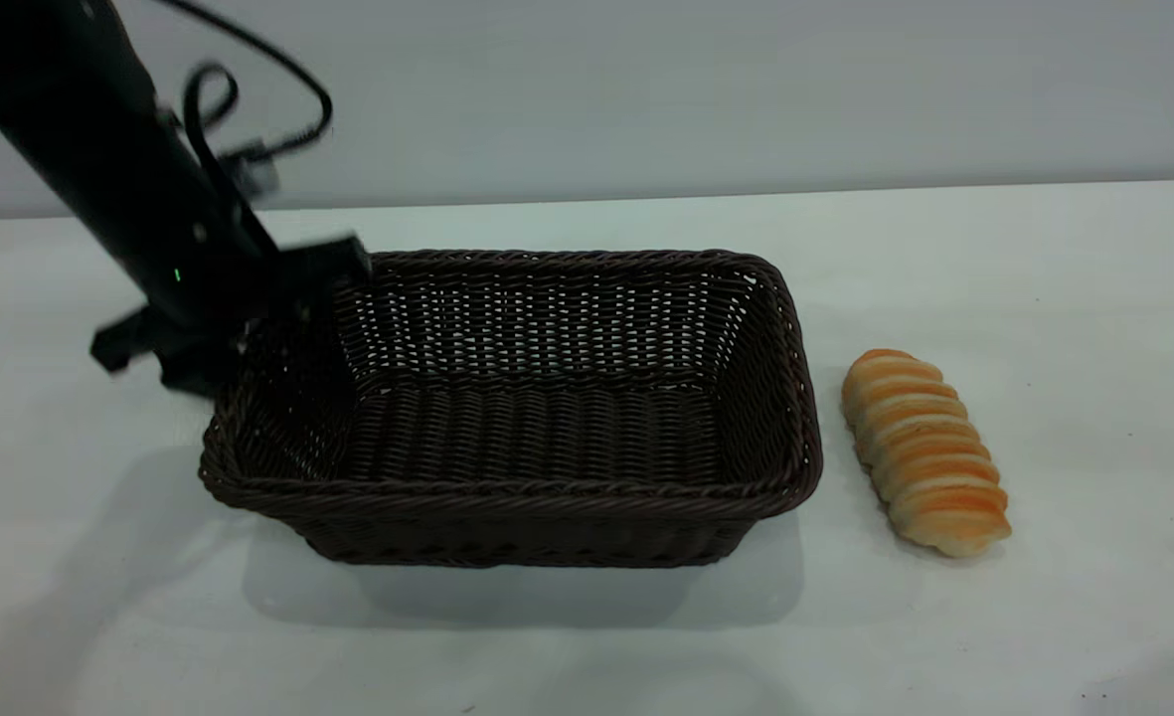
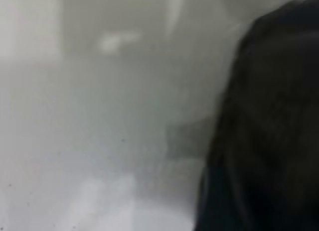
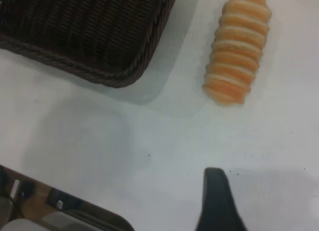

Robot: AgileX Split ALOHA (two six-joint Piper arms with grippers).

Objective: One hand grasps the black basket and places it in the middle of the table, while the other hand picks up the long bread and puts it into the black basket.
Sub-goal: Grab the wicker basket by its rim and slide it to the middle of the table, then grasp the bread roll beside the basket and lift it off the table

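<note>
Left claw: at the basket's left end, over the braided rim; whether it is clamped on the rim or merely beside it, I cannot tell, as its own camera shows only a dark mass and table.
Right claw: only one dark fingertip shows in its wrist view, hanging above bare table; gap not visible, so I cannot tell how it is set. It is out of the exterior view.
Basket: upright and nothing in it, sitting about mid-table, long side toward the near edge. The arm reaches its short left end, probably because the rim there gives a thin lip to pinch.
Bread: flat on the table just beside the basket's right end, not touching, ridges up, toward the right edge.
Bread to right claw: apart, with the fingertip well short of it; bread untouched.
Table: white, wall behind the far edge.
</note>
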